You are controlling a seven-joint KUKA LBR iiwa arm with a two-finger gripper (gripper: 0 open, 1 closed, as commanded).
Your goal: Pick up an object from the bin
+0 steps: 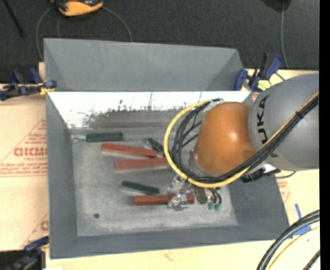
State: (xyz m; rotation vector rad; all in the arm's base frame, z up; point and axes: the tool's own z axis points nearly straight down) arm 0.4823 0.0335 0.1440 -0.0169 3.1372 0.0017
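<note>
My gripper is low in the bin's front right part, under the arm's orange cover. Its metal tip sits at the right end of a red stick that lies flat on the bin floor. A dark green stick lies just behind that red one, slanting toward the gripper. A small green piece shows right of the gripper. Whether anything is held between the jaws is hidden by the cover and cables.
Further back lie two more red sticks, a short dark green one, and a long dark green stick along the back wall. The arm and its cable loop cover the bin's right side.
</note>
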